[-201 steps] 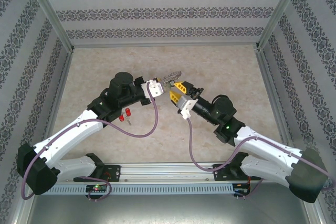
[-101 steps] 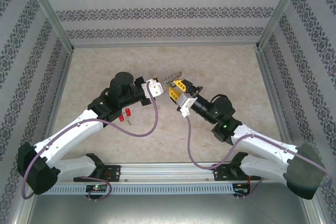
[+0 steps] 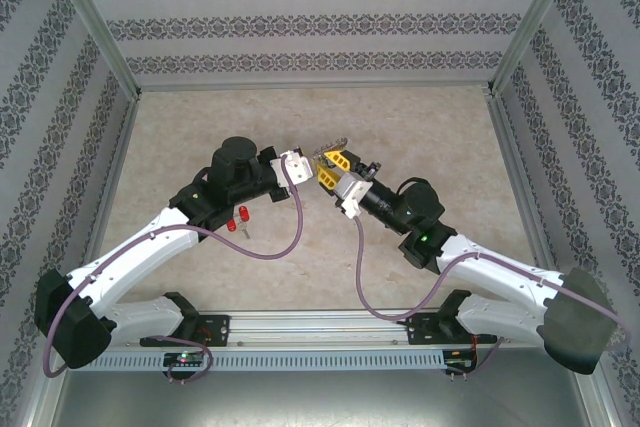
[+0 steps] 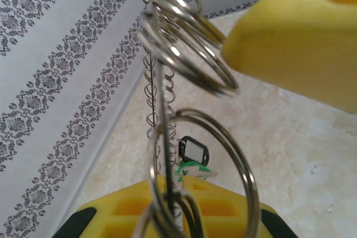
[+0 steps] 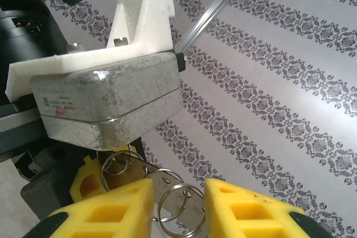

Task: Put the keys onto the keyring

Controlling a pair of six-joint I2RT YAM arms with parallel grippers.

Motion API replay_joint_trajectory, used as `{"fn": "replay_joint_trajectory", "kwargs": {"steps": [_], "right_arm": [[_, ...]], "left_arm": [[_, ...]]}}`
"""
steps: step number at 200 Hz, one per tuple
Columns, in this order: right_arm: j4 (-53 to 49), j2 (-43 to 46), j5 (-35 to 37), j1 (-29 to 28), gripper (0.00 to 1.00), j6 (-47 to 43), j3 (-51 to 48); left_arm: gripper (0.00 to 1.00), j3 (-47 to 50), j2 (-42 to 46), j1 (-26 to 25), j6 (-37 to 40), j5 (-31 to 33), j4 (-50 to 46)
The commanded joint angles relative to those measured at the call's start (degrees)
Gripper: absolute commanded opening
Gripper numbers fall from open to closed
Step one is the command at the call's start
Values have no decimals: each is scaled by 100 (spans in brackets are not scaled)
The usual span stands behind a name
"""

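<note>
Hanging in the air over the middle of the bench [image 3: 420, 117], the keyring [image 3: 330, 150] is clamped in the closed left gripper [image 4: 181, 207]. The right gripper [image 5: 178, 202] has its yellow fingers [image 5: 111, 215] apart on either side of the coils; whether they pinch them I cannot tell. The keys [image 3: 241, 217] lie left of the middle, toward the near edge, beside the left arm [image 3: 150, 247].

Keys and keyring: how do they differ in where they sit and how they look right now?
The keys lie loose on the table, with nothing gripping them. The keyring is up off the table, pinched between the left gripper fingers. The keys have bright red heads, while the keyring is bare silvery wire loops. From above, the keys look about as big as the keyring.
</note>
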State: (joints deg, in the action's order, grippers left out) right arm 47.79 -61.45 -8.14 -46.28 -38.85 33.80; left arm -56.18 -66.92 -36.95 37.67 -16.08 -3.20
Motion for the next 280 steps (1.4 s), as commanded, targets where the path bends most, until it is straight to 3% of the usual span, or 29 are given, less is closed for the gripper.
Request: {"fn": "replay_joint_trajectory", "kwargs": {"steps": [1, 131, 254, 280], "right_arm": [[275, 38, 191, -48, 30, 184, -14], [384, -352, 1501, -535, 29, -386, 148], [452, -292, 2111, -629, 18, -281, 142], [499, -333, 2512, -628, 15, -278, 201]], "left_arm": [[0, -139, 95, 72, -91, -78, 241], [0, -134, 23, 69, -242, 45, 320], [0, -44, 82, 72, -240, 164, 353], [0, -46, 73, 69, -242, 166, 347]]}}
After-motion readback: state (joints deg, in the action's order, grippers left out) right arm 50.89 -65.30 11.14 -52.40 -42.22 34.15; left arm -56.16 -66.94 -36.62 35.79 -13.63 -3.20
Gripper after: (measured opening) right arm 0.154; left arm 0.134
